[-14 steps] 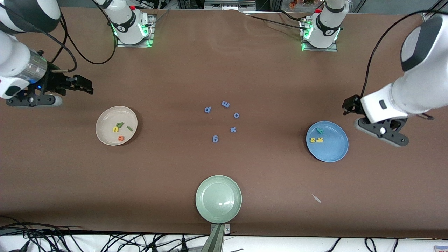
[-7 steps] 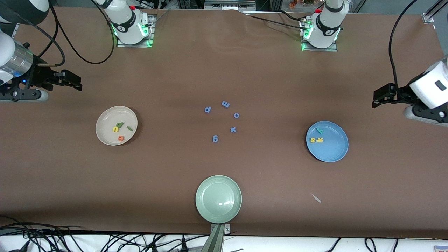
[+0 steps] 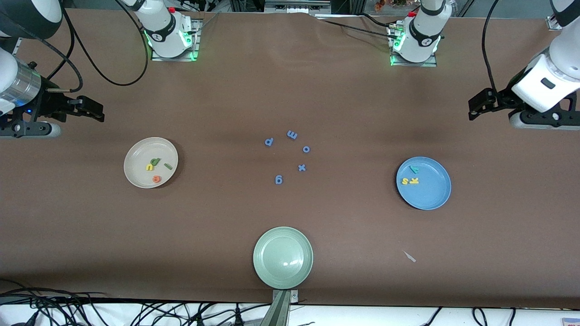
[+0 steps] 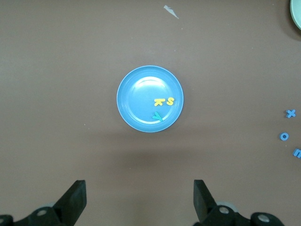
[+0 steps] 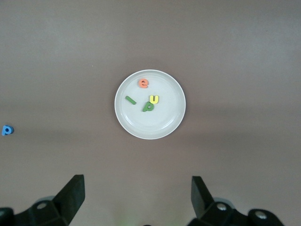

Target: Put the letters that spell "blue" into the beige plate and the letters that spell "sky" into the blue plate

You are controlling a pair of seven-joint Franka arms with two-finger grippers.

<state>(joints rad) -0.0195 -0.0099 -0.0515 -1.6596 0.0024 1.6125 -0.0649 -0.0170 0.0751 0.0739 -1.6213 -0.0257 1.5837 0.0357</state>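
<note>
Only from the front: pale green plate [image 3: 283, 257] whole, near camera.

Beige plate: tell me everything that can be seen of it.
The beige plate is round, shallow and cream-coloured with a raised rim, apparently matte plastic. It lies flat on the brown table toward the right arm's end. Four small foam letters lie in it: green b, green l, yellow u, orange e. No gripper touches it.

brown table [image 3: 344, 99], cables [image 3: 136, 312] along edge
</note>
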